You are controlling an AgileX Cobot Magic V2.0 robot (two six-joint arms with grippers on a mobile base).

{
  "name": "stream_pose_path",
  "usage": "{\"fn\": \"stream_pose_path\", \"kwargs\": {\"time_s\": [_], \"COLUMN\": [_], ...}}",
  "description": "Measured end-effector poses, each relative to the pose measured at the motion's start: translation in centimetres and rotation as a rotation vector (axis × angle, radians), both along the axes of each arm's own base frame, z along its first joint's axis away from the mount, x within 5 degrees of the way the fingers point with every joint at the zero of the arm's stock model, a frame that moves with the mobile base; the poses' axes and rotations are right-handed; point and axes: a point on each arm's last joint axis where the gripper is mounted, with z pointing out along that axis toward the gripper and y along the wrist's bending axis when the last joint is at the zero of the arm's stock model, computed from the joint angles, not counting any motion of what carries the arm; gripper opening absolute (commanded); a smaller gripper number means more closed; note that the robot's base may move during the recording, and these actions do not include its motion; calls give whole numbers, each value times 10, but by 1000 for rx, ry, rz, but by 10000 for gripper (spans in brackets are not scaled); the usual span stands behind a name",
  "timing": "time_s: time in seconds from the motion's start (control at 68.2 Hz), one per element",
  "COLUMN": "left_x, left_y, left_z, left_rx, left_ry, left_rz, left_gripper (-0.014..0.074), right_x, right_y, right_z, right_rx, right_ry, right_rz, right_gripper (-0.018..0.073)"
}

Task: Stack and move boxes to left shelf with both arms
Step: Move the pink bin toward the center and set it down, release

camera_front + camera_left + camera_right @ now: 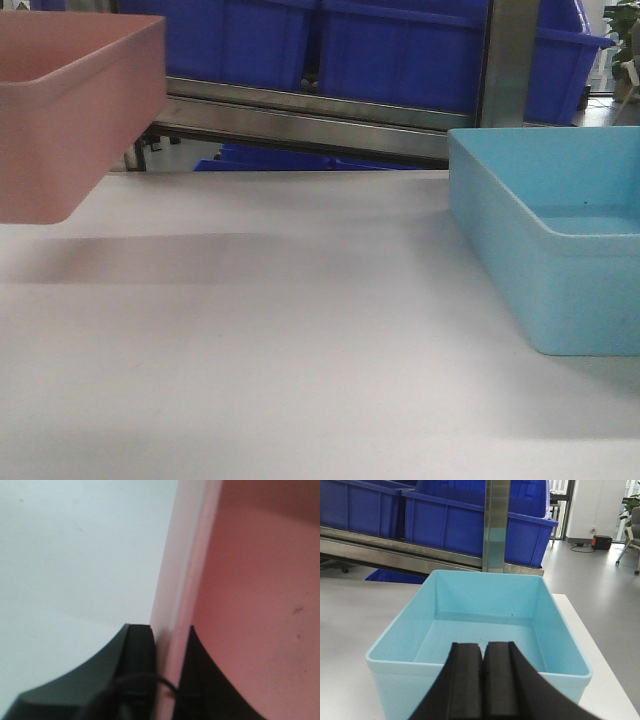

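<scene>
The salmon pink box (70, 110) hangs above the white table at the upper left, a shadow under it. My left gripper (166, 630) is shut on this pink box's (250, 605) side wall, one finger outside and one inside. The light blue box (560, 250) rests on the table at the right. My right gripper (483, 645) is shut with nothing in it, just in front of the near wall of the blue box (485, 610). Behind the table stands a steel-framed rack (300, 115); whether it is the left shelf I cannot tell.
Dark blue bins (400, 50) sit on the rack (395, 550), with a vertical steel post (496, 525) in front of the right-hand one. The white table (300, 330) ends just right of the blue box; beyond its edge (580, 625) is open floor.
</scene>
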Motion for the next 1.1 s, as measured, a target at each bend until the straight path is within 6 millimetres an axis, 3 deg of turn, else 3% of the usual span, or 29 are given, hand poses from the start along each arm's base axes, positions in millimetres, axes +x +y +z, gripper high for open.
{"fn": "stream_pose_path", "kwargs": {"time_s": [0.205,0.586,0.821,1.1], "left_x": [-22,-60,-78,-86], "left_y": [-61,-160,-192,-196], "left_z": [-3,-57,-94,-120], "left_rx": [-68,-88,-102,-90], "left_ry": [73,177,175,142], "left_rz": [-29,-106,-82,-65], "left_gripper": [-11,-11,-11,-12], "right_x": [0,0,0,0], "right_y": [0,0,0,0], "right_z": [0,0,0,0], "right_rx": [0,0,0,0], "right_ry": [0,0,0,0], "right_rz": [0,0,0,0], "right_gripper": [49,49,49,49]}}
